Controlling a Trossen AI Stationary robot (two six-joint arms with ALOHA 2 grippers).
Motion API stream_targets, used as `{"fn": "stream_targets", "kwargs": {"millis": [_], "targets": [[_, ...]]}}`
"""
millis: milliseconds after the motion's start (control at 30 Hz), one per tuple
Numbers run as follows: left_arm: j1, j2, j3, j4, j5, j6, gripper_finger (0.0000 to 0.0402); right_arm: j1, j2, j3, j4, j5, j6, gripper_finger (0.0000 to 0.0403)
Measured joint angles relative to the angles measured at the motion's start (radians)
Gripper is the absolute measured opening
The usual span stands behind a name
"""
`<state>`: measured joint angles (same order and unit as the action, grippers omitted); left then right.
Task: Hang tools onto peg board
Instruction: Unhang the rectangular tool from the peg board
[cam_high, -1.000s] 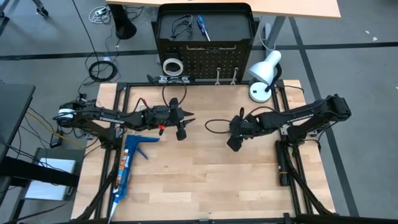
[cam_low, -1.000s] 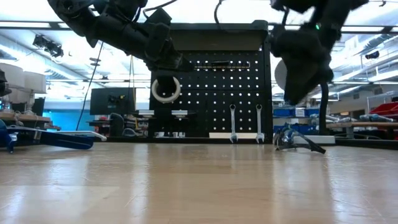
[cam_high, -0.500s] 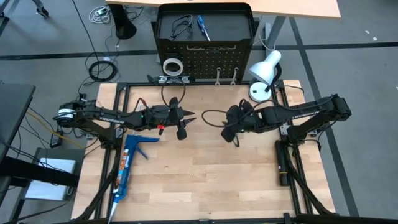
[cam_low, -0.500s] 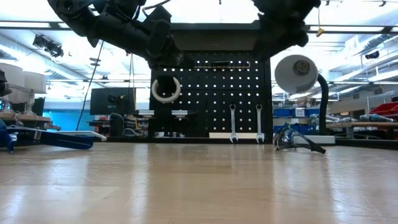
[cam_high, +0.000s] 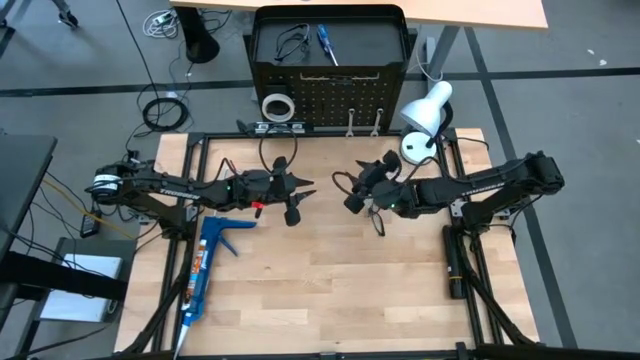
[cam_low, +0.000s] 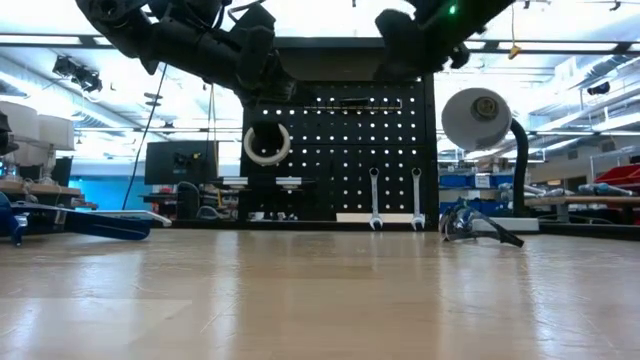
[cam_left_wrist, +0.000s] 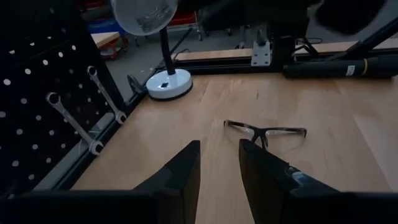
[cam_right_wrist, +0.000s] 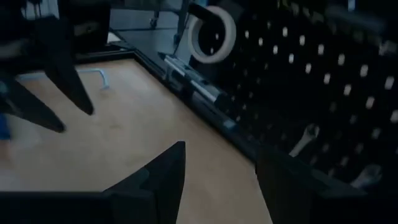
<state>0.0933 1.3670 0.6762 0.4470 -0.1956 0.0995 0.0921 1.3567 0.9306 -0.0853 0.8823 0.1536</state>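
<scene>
The peg board (cam_high: 330, 90) stands upright at the table's far edge. On it hang a white tape ring (cam_high: 277, 105) and two silver wrenches (cam_low: 375, 198). A blue-handled screwdriver (cam_high: 327, 45) and black wire loops (cam_high: 290, 42) show at its upper part. My left gripper (cam_high: 305, 188) hovers open over the table's middle and points right, with nothing between its fingers (cam_left_wrist: 217, 168). My right gripper (cam_high: 352, 195) hovers open and points toward the board (cam_right_wrist: 323, 81), with nothing between its fingers (cam_right_wrist: 221, 180). A pair of glasses (cam_left_wrist: 266, 132) lies on the table below it.
A white desk lamp (cam_high: 425, 120) stands at the far right corner beside the board. A blue caulking gun (cam_high: 205, 265) lies near the table's left edge. Bare wood (cam_high: 330, 290) fills the table's near half.
My right gripper has risen from close above the table by the glasses and tipped up from pointing down to nearly level. It has swung toward the table's left and far side and now faces the peg board. The glasses stay on the table.
</scene>
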Motion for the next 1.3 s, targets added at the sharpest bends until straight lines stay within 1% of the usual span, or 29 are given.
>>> {"fn": "stream_targets", "kwargs": {"millis": [67, 133, 200, 333, 400, 500, 633, 667, 800, 900, 1033, 1133, 1300], "targets": [[0.0, 0.0, 0.0, -0.003, -0.002, 0.001, 0.0115, -0.018, 0.001, -0.031, 0.116, -0.001, -0.138, 0.0197], [0.0, 0.0, 0.0, -0.002, -0.002, 0.004, 0.0115, -0.044, 0.001, -0.044, 0.198, -0.002, -0.24, 0.0198], [0.0, 0.0, 0.0, 0.007, -0.005, 0.019, 0.0115, -0.085, 0.001, -0.044, 0.234, -0.008, -0.31, 0.0198], [-0.014, 0.0, 0.0, 0.017, -0.011, 0.08, 0.0115, -0.177, 0.001, -0.044, 0.249, -0.048, -0.459, 0.0198], [-0.022, 0.0, -0.005, 0.044, -0.013, 0.092, 0.0115, -0.214, 0.016, -0.038, 0.27, -0.076, -0.592, 0.02], [-0.027, 0.0, -0.019, 0.073, -0.025, 0.105, 0.0115, -0.252, 0.052, -0.028, 0.319, -0.08, -0.816, 0.0204], [-0.028, 0.0, -0.027, 0.075, -0.06, 0.107, 0.0115, -0.298, 0.122, -0.027, 0.501, -0.061, -1.126, 0.0208], [-0.028, 0.0, -0.027, 0.071, -0.07, 0.107, 0.0115, -0.313, 0.143, -0.027, 0.569, -0.052, -1.197, 0.0209], [-0.026, 0.0, -0.027, 0.055, -0.095, 0.109, 0.0115, -0.371, 0.215, -0.027, 0.829, -0.036, -1.378, 0.0218], [-0.021, 0.0, -0.027, 0.05, -0.098, 0.11, 0.0115, -0.406, 0.267, -0.027, 0.947, -0.035, -1.454, 0.0231], [-0.02, 0.0, -0.027, 0.049, -0.099, 0.111, 0.0115, -0.436, 0.321, -0.027, 1.001, -0.07, -1.545, 0.0252], [-0.02, 0.0, -0.027, 0.047, -0.1, 0.112, 0.0115, -0.454, 0.346, -0.001, 1.012, -0.078, -1.487, 0.026], [-0.02, 0.0, -0.027, 0.045, -0.1, 0.132, 0.0115, -0.467, 0.344, 0.078, 1.011, -0.075, -1.328, 0.0259]]}}
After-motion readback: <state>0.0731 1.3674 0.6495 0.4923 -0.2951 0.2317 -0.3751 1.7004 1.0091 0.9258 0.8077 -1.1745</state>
